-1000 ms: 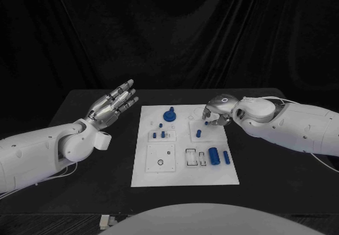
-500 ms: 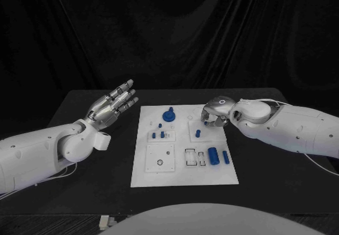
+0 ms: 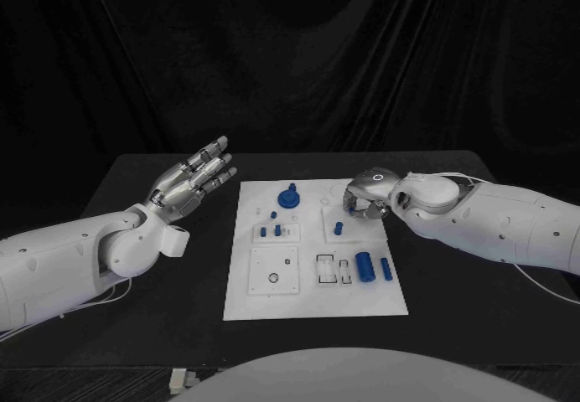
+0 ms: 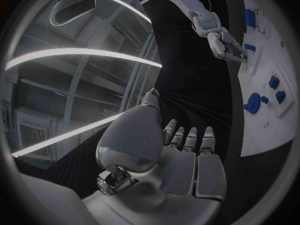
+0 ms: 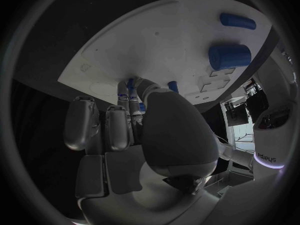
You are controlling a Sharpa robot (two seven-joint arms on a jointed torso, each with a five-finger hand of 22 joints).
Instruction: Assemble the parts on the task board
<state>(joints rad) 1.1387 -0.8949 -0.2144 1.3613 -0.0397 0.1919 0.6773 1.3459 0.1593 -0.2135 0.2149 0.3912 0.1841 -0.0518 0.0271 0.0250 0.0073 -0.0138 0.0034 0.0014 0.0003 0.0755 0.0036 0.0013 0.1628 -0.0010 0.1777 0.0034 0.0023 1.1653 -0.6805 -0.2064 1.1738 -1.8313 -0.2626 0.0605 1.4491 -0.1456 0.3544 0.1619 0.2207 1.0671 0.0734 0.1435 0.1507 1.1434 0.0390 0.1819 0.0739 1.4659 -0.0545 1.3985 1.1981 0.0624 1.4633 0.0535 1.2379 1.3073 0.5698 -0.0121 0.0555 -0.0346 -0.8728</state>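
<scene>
Since the earlier frames, the right hand [image 3: 369, 194] has crept leftward and lower over the far right part of the task board [image 3: 317, 303], its fingers [image 5: 128, 101] curled down onto a small blue part [image 3: 339, 227] there, though whether they actually pinch it cannot be told. Left hand [image 3: 191, 180] remains raised beside the board's far left corner, fingers spread and holding nothing. Judged from this, a seating step is under way, with the two blue cylinders [image 3: 365, 266] on the board's near right yet to be placed.
</scene>
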